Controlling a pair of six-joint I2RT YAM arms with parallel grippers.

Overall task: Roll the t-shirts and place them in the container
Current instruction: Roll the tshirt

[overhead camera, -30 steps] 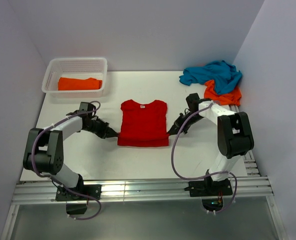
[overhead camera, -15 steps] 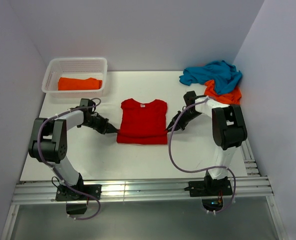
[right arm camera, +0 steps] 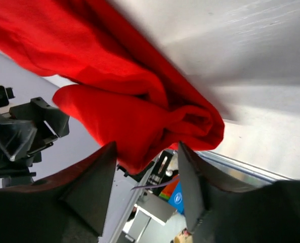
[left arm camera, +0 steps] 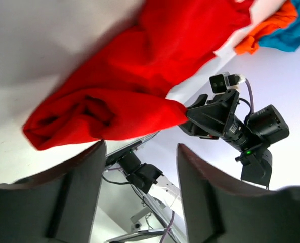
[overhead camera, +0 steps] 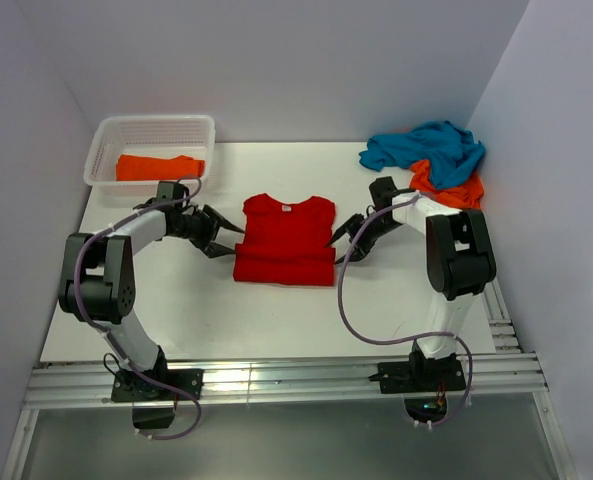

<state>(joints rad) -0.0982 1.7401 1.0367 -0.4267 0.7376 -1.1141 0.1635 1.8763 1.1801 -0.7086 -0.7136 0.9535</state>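
Rolling under way: the red t-shirt [overhead camera: 284, 235] is seen flat between the two pairs of jaws, its rolled hem [overhead camera: 283, 272] ending just ahead of each. The left gripper [overhead camera: 226, 242] and right gripper [overhead camera: 339, 246] are spread wide, with nothing held. The roll is judged barely begun; both ends must next be pinched and turned toward the collar.
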